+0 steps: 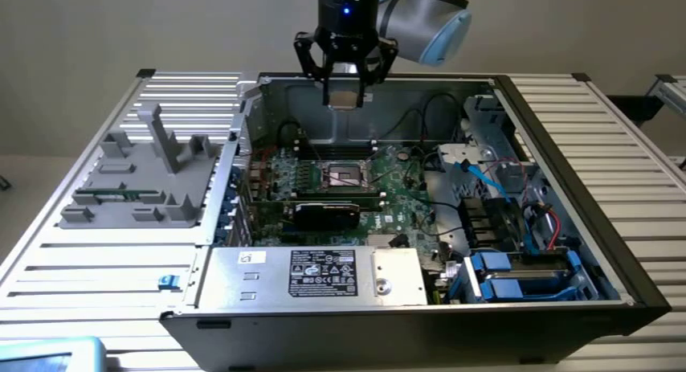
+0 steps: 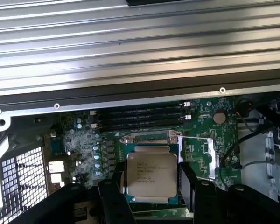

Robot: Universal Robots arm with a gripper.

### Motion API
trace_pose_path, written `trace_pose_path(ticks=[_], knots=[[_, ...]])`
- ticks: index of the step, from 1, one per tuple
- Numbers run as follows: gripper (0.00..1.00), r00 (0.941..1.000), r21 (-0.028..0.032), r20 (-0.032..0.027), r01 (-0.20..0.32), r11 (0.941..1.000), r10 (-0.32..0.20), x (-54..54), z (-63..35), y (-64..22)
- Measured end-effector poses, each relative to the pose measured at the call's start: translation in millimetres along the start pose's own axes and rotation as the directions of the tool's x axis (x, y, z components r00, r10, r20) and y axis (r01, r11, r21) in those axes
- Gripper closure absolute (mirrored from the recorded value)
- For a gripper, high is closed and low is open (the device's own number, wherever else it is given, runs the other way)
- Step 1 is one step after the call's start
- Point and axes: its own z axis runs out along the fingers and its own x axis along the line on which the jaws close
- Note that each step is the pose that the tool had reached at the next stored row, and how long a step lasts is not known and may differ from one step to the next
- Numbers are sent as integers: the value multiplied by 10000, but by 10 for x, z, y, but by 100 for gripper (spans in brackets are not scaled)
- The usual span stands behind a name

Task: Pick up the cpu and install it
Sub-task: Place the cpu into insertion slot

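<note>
My fingers (image 2: 190, 189) are clamped on the cpu (image 2: 151, 175), gripping two opposite edges. Its silver lid faces the wrist camera and looks level. I judge the step in hand to be carrying the chip over its seat, so the grip should stay flat and even, with no tilt. Below the chip lies the socket (image 1: 345, 175) on the green motherboard (image 1: 407, 197), well apart from it, with the memory sticks (image 2: 140, 116) just past the socket. Doing this well means squaring the chip's edges to the socket frame and avoiding any sideways drag, since the contacts probably bend easily. I cannot make out the corner mark. Around it all stands the open computer case (image 1: 584, 159) on the slatted desk (image 1: 632, 195).
</note>
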Motion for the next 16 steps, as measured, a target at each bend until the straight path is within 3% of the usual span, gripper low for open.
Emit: trace_pose_path(ticks=[4,8,12,16], knots=[[45,9977,-11,28,-679,9977,679,0,1,0],[45,9906,-23,57,-1369,9906,1370,0,4,0],[45,9783,-37,85,-2072,9783,2072,0,8,0],[45,9613,-54,112,-2751,9614,2751,0,13,-1]])
